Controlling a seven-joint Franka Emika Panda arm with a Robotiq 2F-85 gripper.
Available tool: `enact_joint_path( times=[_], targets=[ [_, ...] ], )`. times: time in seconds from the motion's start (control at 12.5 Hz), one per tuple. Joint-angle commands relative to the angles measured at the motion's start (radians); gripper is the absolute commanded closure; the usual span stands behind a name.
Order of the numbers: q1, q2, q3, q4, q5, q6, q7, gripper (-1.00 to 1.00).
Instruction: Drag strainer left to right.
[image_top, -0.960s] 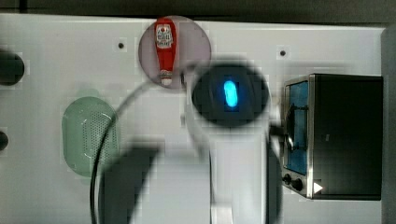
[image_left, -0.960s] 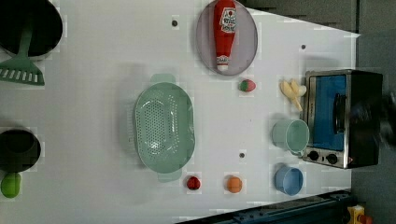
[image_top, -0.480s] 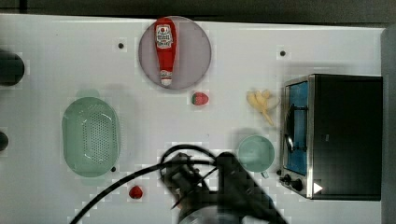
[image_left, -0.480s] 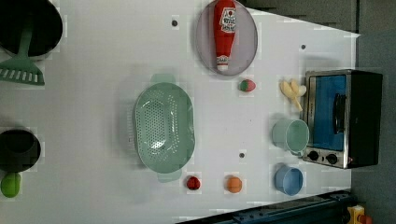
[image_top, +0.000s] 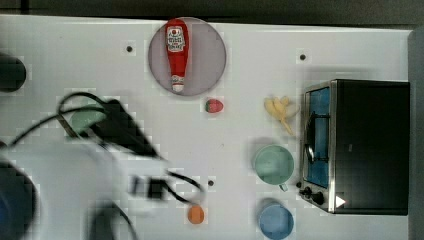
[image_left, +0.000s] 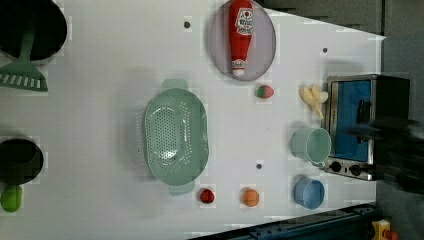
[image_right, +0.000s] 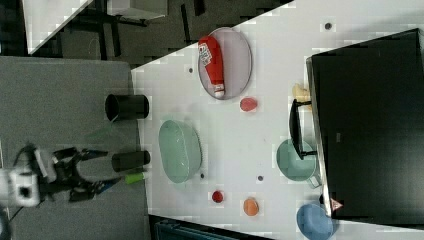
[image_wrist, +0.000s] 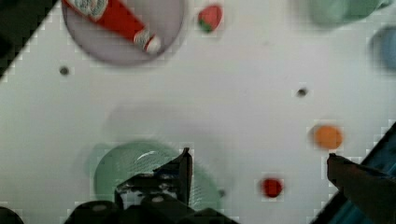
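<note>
The strainer (image_left: 175, 135) is a pale mint-green oblong bowl with rows of small holes, standing on the white table (image_left: 100, 100) left of centre in the left view. It also appears as a smooth green oval (image_right: 180, 150) in the right view. In the top view my blurred white arm (image_top: 75, 170) hangs over it, and just a green edge of the strainer (image_top: 85, 117) shows. The wrist view looks down on the strainer (image_wrist: 135, 168) from well above. My gripper (image_wrist: 259, 155) is open, its fingers (image_wrist: 184, 165) wide apart and holding nothing. In the right view the gripper (image_right: 107, 169) hangs beyond the table's edge.
A ketchup bottle (image_left: 241, 35) lies on a grey plate (image_left: 265, 55). A strawberry (image_left: 265, 91), bananas (image_left: 312, 97), a toaster oven (image_left: 360, 125), a mint cup (image_left: 311, 146), a blue cup (image_left: 308, 192), an orange ball (image_left: 250, 197) and a red ball (image_left: 207, 196) lie to the left view's right.
My arm has swung from the top view's centre down and over to the top view's left, and it now covers most of the strainer. The strainer has not moved.
</note>
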Motion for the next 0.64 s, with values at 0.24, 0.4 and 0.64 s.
enact_joint_path(
  times=[0.24, 0.4, 0.64],
  targets=[
    [0.034, 0.195, 0.23, -0.055, 0.007, 0.22, 0.547, -1.0],
    [0.035, 0.302, 0.282, -0.065, -0.015, 0.325, 0.718, -1.0],
    [0.042, 0.46, 0.3, -0.074, -0.121, 0.429, 0.87, -1.0]
  ],
)
